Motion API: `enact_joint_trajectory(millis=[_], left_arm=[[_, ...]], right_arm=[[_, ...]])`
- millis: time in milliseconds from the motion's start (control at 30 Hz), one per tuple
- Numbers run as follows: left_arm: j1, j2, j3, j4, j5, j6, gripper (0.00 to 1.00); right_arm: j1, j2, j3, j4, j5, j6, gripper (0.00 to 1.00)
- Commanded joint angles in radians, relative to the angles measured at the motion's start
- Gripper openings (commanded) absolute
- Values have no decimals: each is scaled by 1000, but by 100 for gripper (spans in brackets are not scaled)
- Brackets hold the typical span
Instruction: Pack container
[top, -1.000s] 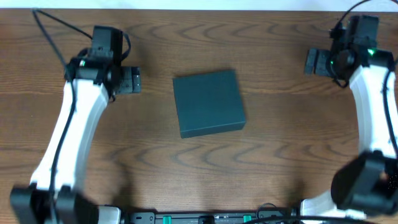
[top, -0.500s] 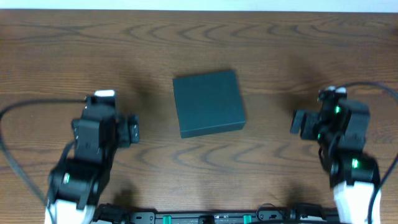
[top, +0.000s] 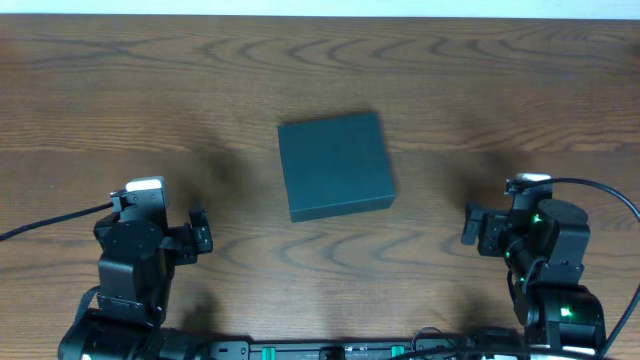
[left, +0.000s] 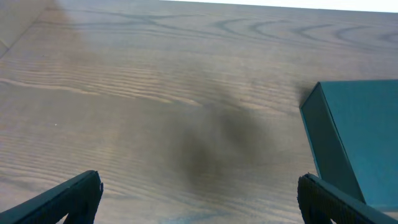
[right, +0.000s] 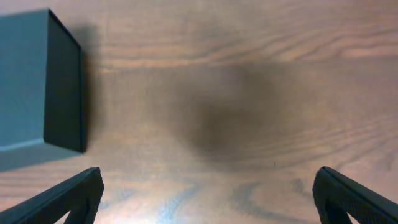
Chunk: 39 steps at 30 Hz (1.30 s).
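**Both arms low and empty, box shut at mid-table**

Nearest me, the left gripper (top: 201, 233) and right gripper (top: 472, 228) sit close to their bases, jaws spread wide and holding nothing. I read that as a neutral stance flanking the work, with neither arm committed. Beyond and between them the container (top: 334, 165) lies flat on the table (top: 450, 80), lid down, slightly skewed, well apart from both. Each wrist camera catches only a cut-off corner of it. I cannot make out the hinge side or flap edge, its inside is hidden, and I see nothing to pack
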Motion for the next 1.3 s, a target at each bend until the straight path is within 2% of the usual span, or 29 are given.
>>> enact_joint_trajectory(millis=[0, 567, 700, 900, 1033, 1267], left_arm=[[-5, 1, -2, 0, -15, -13, 99], [-5, 1, -2, 0, -15, -13, 99], [-5, 1, -2, 0, -15, -13, 99], [-5, 1, -2, 0, -15, -13, 99], [-5, 1, -2, 0, -15, -13, 99], [-5, 1, -2, 0, -15, -13, 99]], right_arm=[[12, 0, -9, -14, 2, 13, 99], [14, -21, -9, -25, 15, 6, 99], [66, -144, -9, -37, -30, -2, 99], [145, -442, -80, -28, -86, -24, 99], [134, -586, -225, 101, -69, -24, 99], [146, -656, -515, 552, 4, -24, 99]])
